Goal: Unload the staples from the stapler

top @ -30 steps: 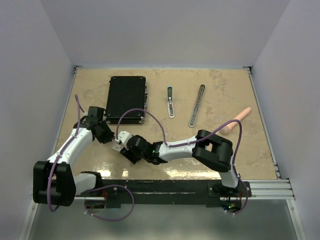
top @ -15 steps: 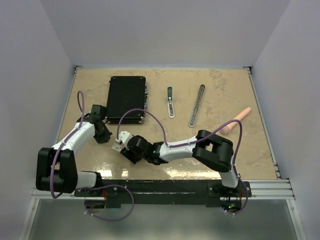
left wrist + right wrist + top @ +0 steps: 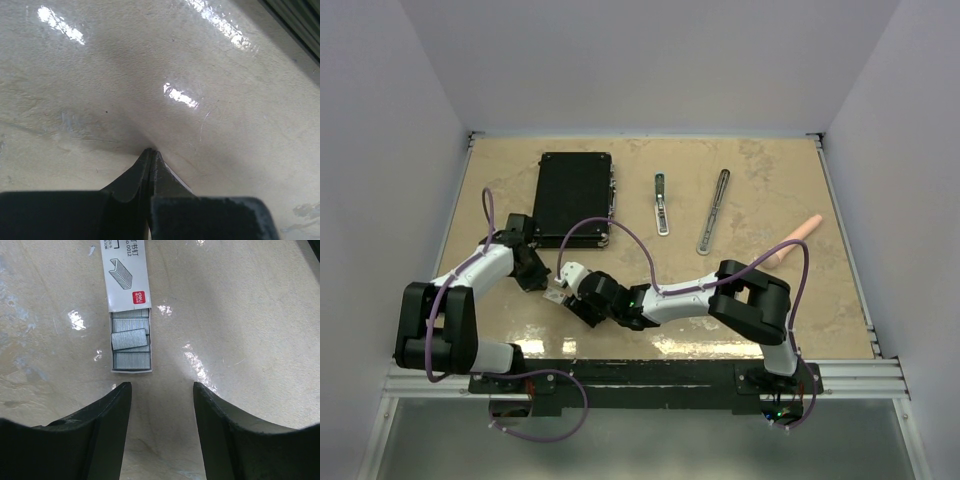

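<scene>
- Desk: beige, glossy, carrying everything listed below.
- Stapler: lying apart in two pieces at the far middle of the desk, a long rail and a short bar beside it. Neither arm is touching either piece.
- Staples: silvery blocks sitting in the open tray of a small white box. One block is lying slightly askew on top of the others. The box is resting flat near the front left of the desk.
- Right arm: reaching across to the left, with its jaws partly open and holding nothing. They are hovering just short of the tray's open end.
- Left arm: folded in close to the box. Its jaws are pressed together, with nothing showing between them, and pointing at bare desk.
- Case: black, flat, at the far left, well apart from the stapler.
- Pink cylinder: lying at the right, untouched.
- Step in hand, as I judge it: the unloading itself is looking finished, with the staples going into the box.
- Next move, as I judge it: either seating the askew block level or pulling both arms clear without nudging the light box.
</scene>
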`<state>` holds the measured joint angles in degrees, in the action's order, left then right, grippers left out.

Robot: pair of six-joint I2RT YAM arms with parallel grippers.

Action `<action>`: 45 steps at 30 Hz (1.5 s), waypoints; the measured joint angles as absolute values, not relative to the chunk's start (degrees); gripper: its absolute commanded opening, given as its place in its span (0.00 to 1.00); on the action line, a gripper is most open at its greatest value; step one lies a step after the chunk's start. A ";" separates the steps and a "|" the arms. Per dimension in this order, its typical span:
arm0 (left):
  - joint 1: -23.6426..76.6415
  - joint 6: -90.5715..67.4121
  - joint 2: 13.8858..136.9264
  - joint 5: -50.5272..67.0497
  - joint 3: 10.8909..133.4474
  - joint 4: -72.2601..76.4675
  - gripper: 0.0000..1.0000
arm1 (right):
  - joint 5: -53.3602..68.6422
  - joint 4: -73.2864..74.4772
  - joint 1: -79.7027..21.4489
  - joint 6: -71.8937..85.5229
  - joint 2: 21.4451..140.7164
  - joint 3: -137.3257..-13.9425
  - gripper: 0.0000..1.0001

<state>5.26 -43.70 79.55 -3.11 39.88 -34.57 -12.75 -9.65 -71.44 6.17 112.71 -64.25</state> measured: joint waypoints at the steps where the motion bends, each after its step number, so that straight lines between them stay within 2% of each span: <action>1: 5.26 -43.70 79.55 -2.90 39.81 -34.37 0.00 | -12.80 -9.69 -71.44 6.17 112.73 -64.25 0.55; 21: 5.26 -42.96 78.39 1.10 38.22 -31.46 0.00 | -14.33 -11.55 -71.16 6.35 115.48 -66.98 0.56; 45: 5.17 -50.13 71.77 2.52 34.00 -32.93 0.00 | -17.26 -14.57 -70.81 13.43 117.01 -67.42 0.56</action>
<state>5.17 -50.13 71.77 2.52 34.00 -32.93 -17.26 -14.57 -70.81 13.43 117.01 -67.42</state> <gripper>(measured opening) 0.011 0.561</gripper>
